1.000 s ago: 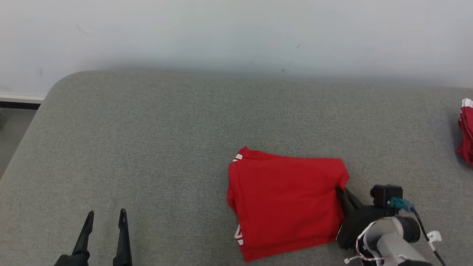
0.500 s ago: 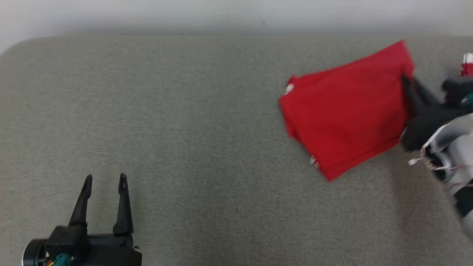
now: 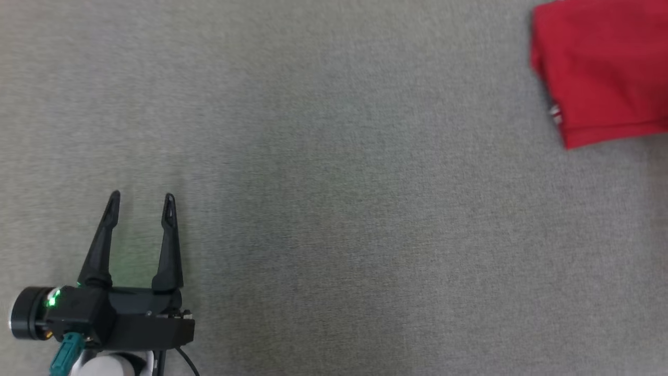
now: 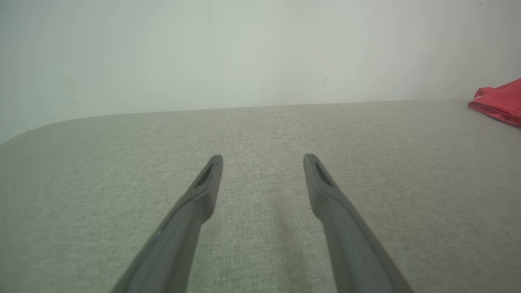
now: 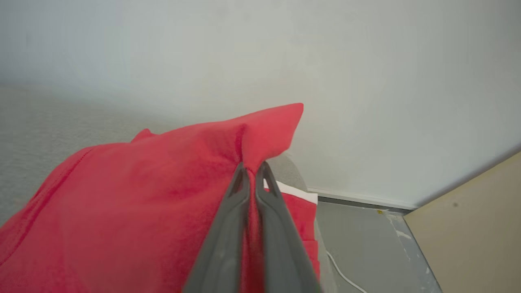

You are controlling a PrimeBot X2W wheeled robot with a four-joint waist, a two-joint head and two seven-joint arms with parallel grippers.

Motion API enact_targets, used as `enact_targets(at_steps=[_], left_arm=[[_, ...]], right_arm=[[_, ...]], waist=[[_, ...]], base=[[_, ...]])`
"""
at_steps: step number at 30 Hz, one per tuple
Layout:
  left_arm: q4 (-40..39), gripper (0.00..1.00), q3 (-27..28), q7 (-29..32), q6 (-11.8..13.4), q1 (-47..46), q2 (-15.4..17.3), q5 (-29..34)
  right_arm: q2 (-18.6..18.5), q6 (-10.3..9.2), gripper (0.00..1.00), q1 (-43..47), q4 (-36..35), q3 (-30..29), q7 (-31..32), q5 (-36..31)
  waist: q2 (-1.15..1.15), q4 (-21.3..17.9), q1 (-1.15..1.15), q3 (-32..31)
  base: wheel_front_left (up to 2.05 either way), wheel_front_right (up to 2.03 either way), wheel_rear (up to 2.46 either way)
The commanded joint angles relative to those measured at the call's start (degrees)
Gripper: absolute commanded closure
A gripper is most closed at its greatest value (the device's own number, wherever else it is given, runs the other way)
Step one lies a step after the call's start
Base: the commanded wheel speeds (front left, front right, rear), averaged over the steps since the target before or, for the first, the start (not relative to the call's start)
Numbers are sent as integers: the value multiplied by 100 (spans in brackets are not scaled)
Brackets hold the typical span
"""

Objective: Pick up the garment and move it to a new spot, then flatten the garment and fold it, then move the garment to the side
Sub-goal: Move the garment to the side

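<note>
The garment (image 3: 605, 68) is a folded red piece of cloth at the top right of the head view, cut off by the frame edge. In the right wrist view my right gripper (image 5: 252, 169) is shut on a raised corner of the garment (image 5: 142, 195), which drapes down to the left. My left gripper (image 3: 141, 201) stands open at the lower left of the head view, far from the garment, with nothing between its fingers. In the left wrist view its fingers (image 4: 203, 191) hover over the grey surface, and the garment (image 4: 498, 101) lies far off at the right edge.
The grey fabric surface (image 3: 334, 209) spreads under everything. Behind the held corner, another red and white cloth (image 5: 299, 207) lies at the surface's rounded end. Beyond that edge are a pale wall (image 5: 366, 81), floor (image 5: 358, 248) with a white cable, and a tan panel (image 5: 476, 219).
The head camera has swung down and slightly right, so the whole picture shifted. My right gripper stays shut on the garment's corner and has lifted and carried it rightward. The left gripper stays open.
</note>
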Motion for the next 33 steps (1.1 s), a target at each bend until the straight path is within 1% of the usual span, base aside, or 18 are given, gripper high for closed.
enact_targets(at_steps=[1,2,6,11,14,15,16,17,19,24,29,33], left_arm=[[-85,0,-35,-16,8,-129,54,30],[-85,0,-35,-16,8,-129,54,30],[-304,0,-130,-17,8,-238,126,53],[-527,0,-250,-17,8,-378,159,66],[-607,0,-295,-16,8,-438,159,64],[-619,0,-308,-16,8,-452,158,65],[-630,0,-312,-16,8,-453,155,64],[-645,0,-304,-16,8,-447,146,58],[-636,0,-275,-16,9,-428,134,31],[-485,0,-129,-16,10,-251,61,-36],[-309,0,90,-16,24,56,-36,-76],[-185,0,292,-17,38,406,-99,-77]], right_arm=[[-137,-17,100,-83,-9,-107,58,12],[-137,-17,100,-83,-9,-107,58,12],[-487,-17,100,-154,23,-310,78,-99],[-799,-17,100,-242,204,-439,159,-426],[-910,-17,100,-332,368,-528,139,-633],[-914,-17,83,-347,402,-537,118,-714],[-915,-17,17,-354,435,-520,108,-795],[-916,-17,0,-386,502,-540,138,-876],[-833,-17,0,-491,654,-661,204,-984],[-529,-17,0,-649,692,-810,-136,-1261],[-124,-17,0,-651,538,-795,-589,-1262],[335,-17,0,-414,356,-724,-980,-1179]], waist=[[-1,-358,-1,467],[-1,-358,-1,467],[-1,-376,-1,707],[-1,-325,-1,896],[-1,-283,-1,952],[-1,-272,-1,958],[-1,-260,-1,959],[-1,-250,-1,958],[-1,-234,-1,921],[-1,-232,-1,605],[-1,-207,-1,-8],[-1,-169,-1,-590]], base=[[0,0,0],[0,0,0],[0,0,0],[0,0,0],[0,0,0],[0,0,0],[0,0,0],[0,0,0],[0,0,0],[0,0,0],[0,0,0],[0,0,0]])
